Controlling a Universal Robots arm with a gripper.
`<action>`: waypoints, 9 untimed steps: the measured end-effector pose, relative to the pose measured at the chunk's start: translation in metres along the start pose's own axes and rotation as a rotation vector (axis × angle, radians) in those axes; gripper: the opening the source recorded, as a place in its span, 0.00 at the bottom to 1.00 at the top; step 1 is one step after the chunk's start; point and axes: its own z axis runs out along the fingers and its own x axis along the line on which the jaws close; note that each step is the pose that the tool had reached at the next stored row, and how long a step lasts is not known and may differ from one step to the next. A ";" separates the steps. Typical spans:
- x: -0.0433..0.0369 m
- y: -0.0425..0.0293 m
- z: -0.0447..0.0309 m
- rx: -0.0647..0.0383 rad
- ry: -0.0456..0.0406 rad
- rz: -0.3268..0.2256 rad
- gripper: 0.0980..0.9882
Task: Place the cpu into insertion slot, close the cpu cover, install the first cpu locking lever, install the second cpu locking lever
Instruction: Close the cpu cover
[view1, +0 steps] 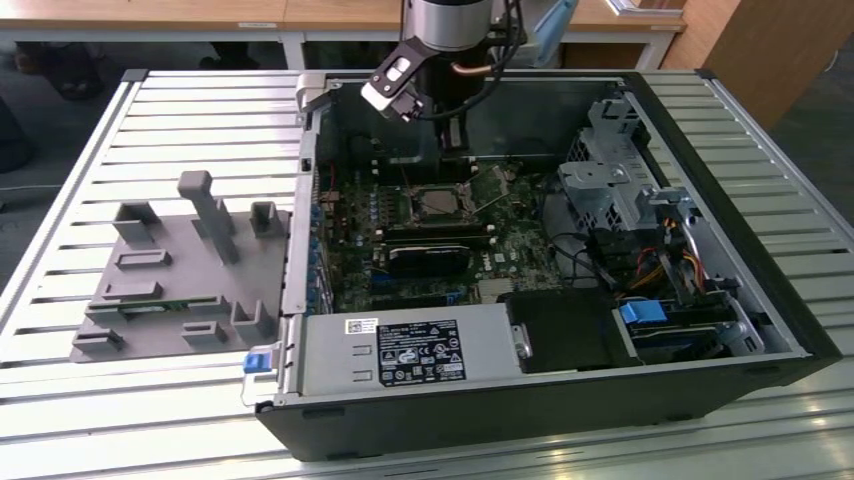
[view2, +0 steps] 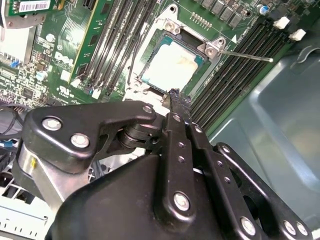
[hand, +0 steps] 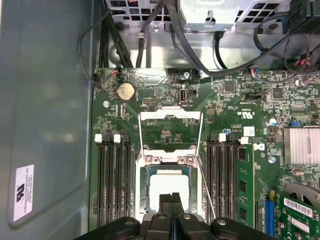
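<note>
Your gripper's (hand: 171, 199) jaws are pressed together with nothing between them. The tips hang just above the nearest edge of the small, flat, square, pale silver-beige cpu (hand: 169, 186). That chip already lies flat in the dark, square, silver-rimmed insertion slot (hand: 141, 195). Straight on past the chip, the thin silver square-framed cpu cover (hand: 170, 114) appears swung back, clear of it. A thin silver wire lever (hand: 207, 192) runs alongside the slot and looks unlatched to me.
</note>
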 end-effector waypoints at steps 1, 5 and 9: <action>0.0000 0.0001 -0.0012 0.000 0.0000 0.000 0.01; 0.0000 0.0004 -0.0052 0.000 0.0000 0.000 0.01; 0.0000 0.0005 -0.0068 0.000 0.0003 0.000 0.01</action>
